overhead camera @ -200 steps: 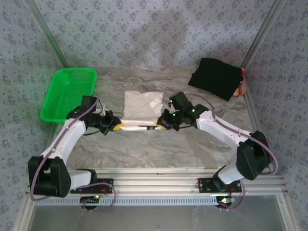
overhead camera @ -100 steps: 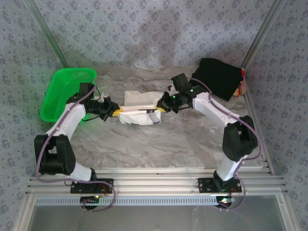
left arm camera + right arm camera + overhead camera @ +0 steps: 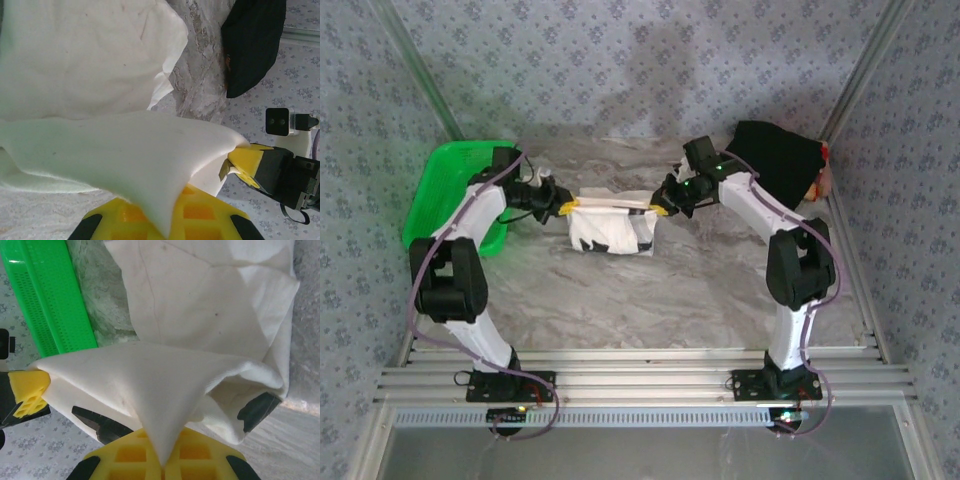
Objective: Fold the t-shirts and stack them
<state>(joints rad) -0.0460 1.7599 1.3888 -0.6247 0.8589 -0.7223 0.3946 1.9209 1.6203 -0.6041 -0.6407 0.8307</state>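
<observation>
Two grippers: I have the left gripper (image 3: 563,207) and the right gripper (image 3: 661,208) each clamped on one end of the same raised edge of the large off-white cloth t-shirt (image 3: 610,225), facing each other across it.
Shirt position: the off-white shirt hangs between the yellow fingers (image 3: 200,215) above the marbled grey table (image 3: 650,290), its lower part draped toward the back half of the surface, black marks showing.
Step in hand: I judge this a fold, the held edge being carried over the rest of the shirt.
Next move: it calls for both arms travelling level together, then lowering the edge squarely before release.
Other shirt: the plain black folded t-shirt (image 3: 768,160) lies at the far right corner, well apart.
Bystander: the green plastic basket (image 3: 445,190) sits at far left.
</observation>
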